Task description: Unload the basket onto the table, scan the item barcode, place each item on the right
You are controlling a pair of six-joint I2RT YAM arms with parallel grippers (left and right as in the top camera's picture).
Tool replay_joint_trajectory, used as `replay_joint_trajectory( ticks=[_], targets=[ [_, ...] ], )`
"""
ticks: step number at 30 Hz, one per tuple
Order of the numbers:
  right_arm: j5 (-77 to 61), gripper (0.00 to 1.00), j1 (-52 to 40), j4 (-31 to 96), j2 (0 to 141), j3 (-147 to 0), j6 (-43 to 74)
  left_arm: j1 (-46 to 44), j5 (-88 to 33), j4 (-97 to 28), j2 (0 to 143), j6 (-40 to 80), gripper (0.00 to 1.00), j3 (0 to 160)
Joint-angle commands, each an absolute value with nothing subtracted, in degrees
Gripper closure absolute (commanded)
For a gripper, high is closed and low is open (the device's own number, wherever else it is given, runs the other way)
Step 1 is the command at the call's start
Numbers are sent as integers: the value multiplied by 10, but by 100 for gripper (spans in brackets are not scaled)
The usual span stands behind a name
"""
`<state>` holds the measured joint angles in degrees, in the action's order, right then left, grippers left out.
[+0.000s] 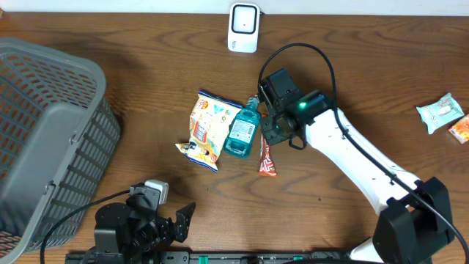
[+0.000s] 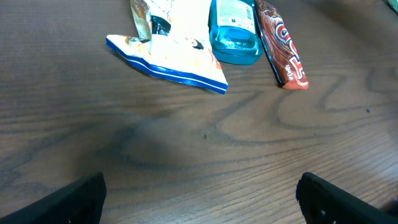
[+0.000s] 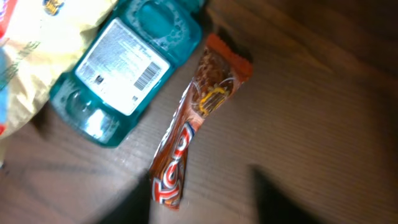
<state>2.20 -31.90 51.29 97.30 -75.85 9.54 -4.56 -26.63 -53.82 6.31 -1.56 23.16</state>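
A red candy bar wrapper [image 1: 267, 158] lies flat beside a teal bottle [image 1: 242, 130] and a yellow chip bag [image 1: 207, 130] at mid-table. My right gripper [image 1: 272, 133] hovers over the candy bar's upper end. In the right wrist view its blurred fingers stand apart at the bottom, the gripper [image 3: 205, 202] open and empty, and the candy bar [image 3: 193, 124] ends next to the left finger. The bottle [image 3: 124, 68] shows its label with a barcode facing up. My left gripper [image 2: 199, 199] rests open at the near edge, away from the items. A white scanner [image 1: 243, 27] stands at the far edge.
A grey slatted basket [image 1: 44, 139] fills the left side. Two small packets, one pale green [image 1: 440, 111] and one orange [image 1: 460, 130], lie at the far right. The right arm's black cable loops above the bottle.
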Motion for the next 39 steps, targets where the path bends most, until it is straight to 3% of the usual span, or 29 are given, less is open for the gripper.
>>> replay_joint_trajectory(
  ticks=[1, 20, 32, 39],
  targets=[
    [48, 99, -327, 493, 992, -729, 129, -45, -263, -540, 61, -21, 2, 237],
    [36, 99, -327, 415, 1042, -714, 128, -45, -263, -540, 61, -21, 2, 237],
    [16, 99, -327, 423, 1144, -714, 126, -45, -263, -540, 61, -21, 2, 237],
    [43, 99, -326, 492, 1091, -763, 126, -45, -263, -540, 61, -21, 2, 237]
  ],
)
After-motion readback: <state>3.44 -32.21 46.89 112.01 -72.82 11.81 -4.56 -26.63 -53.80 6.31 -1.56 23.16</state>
